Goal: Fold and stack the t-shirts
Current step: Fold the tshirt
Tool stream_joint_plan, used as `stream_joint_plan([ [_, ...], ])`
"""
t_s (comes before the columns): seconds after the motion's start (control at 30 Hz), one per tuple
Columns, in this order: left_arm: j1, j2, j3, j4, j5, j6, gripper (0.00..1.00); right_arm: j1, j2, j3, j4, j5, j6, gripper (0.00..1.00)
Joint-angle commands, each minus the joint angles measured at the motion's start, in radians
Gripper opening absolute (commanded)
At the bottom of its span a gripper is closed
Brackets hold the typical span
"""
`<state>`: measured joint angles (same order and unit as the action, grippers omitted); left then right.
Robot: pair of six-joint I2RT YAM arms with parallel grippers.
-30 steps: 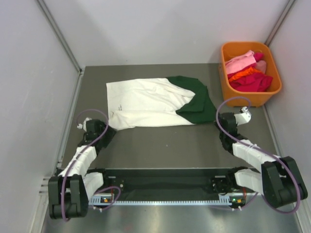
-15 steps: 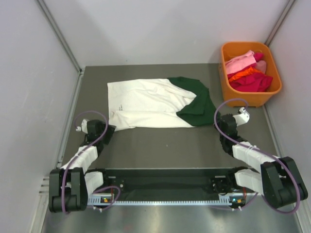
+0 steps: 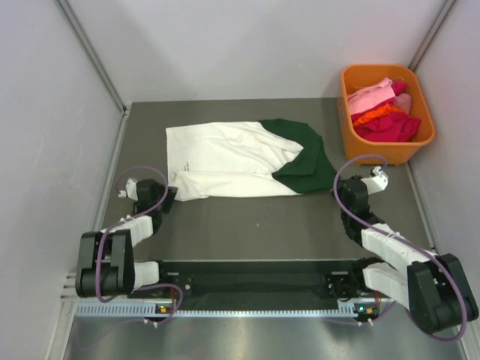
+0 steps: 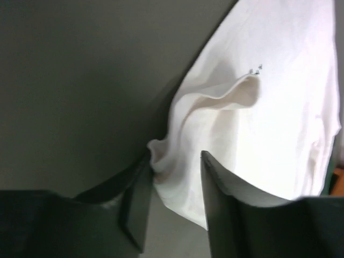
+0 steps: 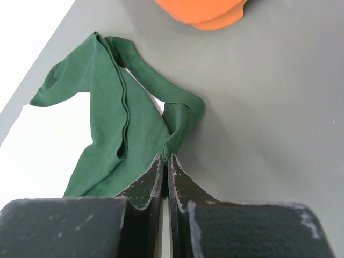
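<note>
The cream-white t-shirt (image 3: pixel 225 159) lies spread flat mid-table, and the dark green t-shirt (image 3: pixel 304 154) overlaps its right end. My left gripper (image 3: pixel 169 193) sits low at the white shirt's near left corner. In the left wrist view its jaws (image 4: pixel 176 156) stand open, and a rumpled corner of the white t-shirt (image 4: pixel 279 107) lies between them. My right gripper (image 3: pixel 337 187) is at the green shirt's near right corner. Seen from the right wrist, this gripper (image 5: pixel 165 157) is shut, pinching a folded edge of the green t-shirt (image 5: pixel 102 107).
An orange bin (image 3: pixel 418 142) holding pink, orange and red clothes stands at the back right, close to the green shirt; its rim (image 5: pixel 201 11) shows in the right wrist view. Grey walls close in the table on the left, back and right.
My left arm has settled lower and its jaws have narrowed around the white shirt's corner. The white shirt's left edge shifted slightly. The right gripper has stayed shut and moved very little.
</note>
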<state>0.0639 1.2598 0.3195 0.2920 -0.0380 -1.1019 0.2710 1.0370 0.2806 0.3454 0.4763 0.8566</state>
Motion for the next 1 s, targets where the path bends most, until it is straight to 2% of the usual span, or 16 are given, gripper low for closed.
stream_joint_plan([
  [0.0, -0.001, 0.102, 0.015, -0.002, 0.029, 0.019, 0.43, 0.008, -0.014, 0.003, 0.015, 0.028, -0.010, 0.00],
  [0.07, -0.001, 0.125, 0.030, -0.004, 0.062, 0.039, 0.24, 0.008, -0.012, 0.009, -0.005, 0.025, -0.010, 0.00],
  [0.1, -0.001, 0.134, 0.036, -0.013, 0.066, 0.045, 0.06, 0.007, -0.018, 0.012, -0.011, 0.030, -0.011, 0.00],
  [0.13, -0.001, 0.133, 0.052, -0.027, 0.066, 0.050, 0.00, 0.010, -0.025, 0.012, -0.022, 0.034, -0.007, 0.00],
  [0.37, -0.001, 0.084, 0.163, -0.241, 0.009, 0.122, 0.00, 0.008, -0.048, 0.049, -0.139, 0.096, 0.041, 0.00],
  [0.43, 0.001, 0.052, 0.191, -0.330, -0.020, 0.140, 0.00, 0.008, -0.017, 0.110, -0.208, 0.108, 0.079, 0.00],
  [0.6, -0.001, -0.052, 0.274, -0.442, -0.062, 0.162, 0.00, 0.014, 0.038, 0.365, -0.529, 0.148, 0.110, 0.00],
  [0.67, -0.001, -0.066, 0.314, -0.484, -0.046, 0.174, 0.00, 0.014, 0.040, 0.419, -0.581, 0.156, 0.128, 0.00],
  [0.87, -0.001, -0.076, 0.538, -0.652, -0.048, 0.209, 0.00, 0.017, 0.020, 0.592, -0.641, 0.174, 0.139, 0.00],
  [0.97, 0.004, -0.056, 0.706, -0.732, -0.054, 0.226, 0.00, 0.017, 0.021, 0.722, -0.654, 0.180, 0.108, 0.00],
])
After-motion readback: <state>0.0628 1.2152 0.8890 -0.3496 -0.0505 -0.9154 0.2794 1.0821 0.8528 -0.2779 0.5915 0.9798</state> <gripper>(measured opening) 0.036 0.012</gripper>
